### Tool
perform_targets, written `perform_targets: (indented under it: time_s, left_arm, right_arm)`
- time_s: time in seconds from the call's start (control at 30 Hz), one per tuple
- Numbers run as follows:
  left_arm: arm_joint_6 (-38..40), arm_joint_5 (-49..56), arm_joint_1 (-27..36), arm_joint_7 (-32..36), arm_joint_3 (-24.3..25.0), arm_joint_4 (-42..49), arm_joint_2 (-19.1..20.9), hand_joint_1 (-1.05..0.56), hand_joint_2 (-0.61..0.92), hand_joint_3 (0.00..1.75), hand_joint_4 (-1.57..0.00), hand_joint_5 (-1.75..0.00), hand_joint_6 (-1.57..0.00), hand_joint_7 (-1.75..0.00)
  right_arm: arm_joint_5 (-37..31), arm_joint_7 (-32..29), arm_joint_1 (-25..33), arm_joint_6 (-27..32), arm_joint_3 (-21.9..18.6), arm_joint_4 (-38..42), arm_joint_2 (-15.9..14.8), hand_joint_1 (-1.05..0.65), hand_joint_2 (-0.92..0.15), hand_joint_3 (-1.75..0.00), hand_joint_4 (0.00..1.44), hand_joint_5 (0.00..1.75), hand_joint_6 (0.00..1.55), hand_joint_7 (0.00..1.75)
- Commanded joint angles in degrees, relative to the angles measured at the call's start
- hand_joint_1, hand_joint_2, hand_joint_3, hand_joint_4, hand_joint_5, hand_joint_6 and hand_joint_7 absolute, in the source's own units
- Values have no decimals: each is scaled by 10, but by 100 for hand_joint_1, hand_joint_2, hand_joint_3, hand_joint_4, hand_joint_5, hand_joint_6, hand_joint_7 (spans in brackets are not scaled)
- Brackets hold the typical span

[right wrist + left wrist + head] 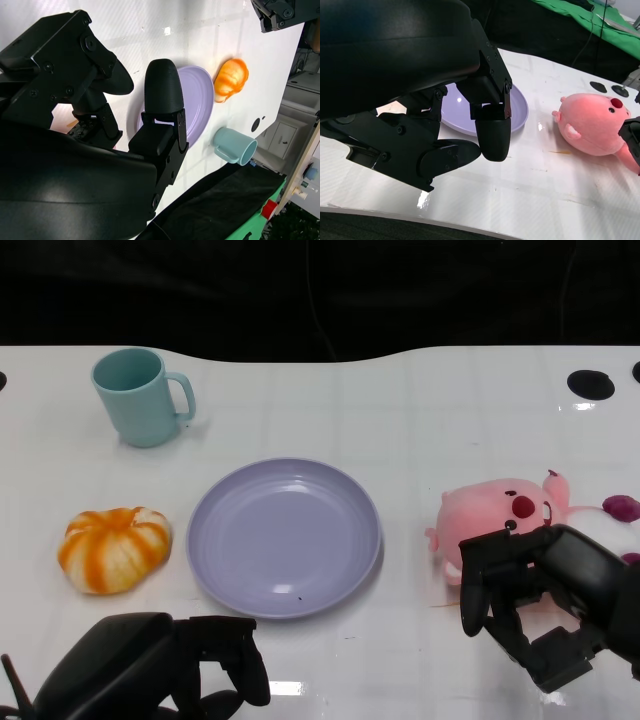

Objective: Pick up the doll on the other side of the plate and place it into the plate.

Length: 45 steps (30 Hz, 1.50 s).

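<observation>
The right hand [525, 605] is shut and holds nothing. The pink doll [497, 520] lies just behind it, short end toward the purple plate [284, 537], near the bench's right edge.

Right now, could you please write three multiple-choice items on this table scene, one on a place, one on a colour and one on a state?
1. Where does the pink plush doll lie?
A. In the round lavender plate
B. Beside the plate, by the right hand
C. Next to the mug

2. What colour is the handled mug?
A. Teal
B. Red
C. Yellow

3. What does the left hand hold?
A. The orange-and-white pumpkin toy
B. The mug
C. Nothing

Answers: 1 B, it lies on the white table; 2 A, head view shows pale teal; 3 C, the fingers close on nothing.
</observation>
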Motion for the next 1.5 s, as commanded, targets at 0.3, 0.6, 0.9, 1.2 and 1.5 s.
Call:
perform_targets:
  time_s: [0.3, 0.6, 0.9, 1.2, 1.5]
  left_arm:
    - [-1, 0, -3, 1, 5, 1, 6, -20, 70, 73, -71, -145, -77, -105]
    - [1, 0, -3, -1, 5, -1, 7, -20, 70, 73, -70, -144, -76, -106]
    - [0, -3, -3, -1, 6, 1, 7, -20, 71, 73, -70, -145, -76, -106]
    - [-2, -3, -3, -2, 7, 0, 9, -20, 71, 71, -70, -145, -76, -106]
    - [1, -4, -3, -3, 8, 1, 9, -20, 71, 72, -70, -143, -76, -105]
  right_arm:
    - [2, 0, -6, -6, -5, 1, -9, 3, -33, -142, 84, 169, 85, 140]
    - [0, 1, -6, -10, -4, 1, -11, 2, -32, -143, 85, 171, 84, 141]
    - [3, 1, -7, -6, -5, 2, -10, 3, -33, -142, 86, 172, 84, 142]
    - [8, -4, -9, -23, -11, 10, -5, 5, -35, -136, 86, 160, 82, 134]
    - [0, -18, -13, -42, -14, -10, -5, -12, -58, -78, 62, 96, 71, 61]
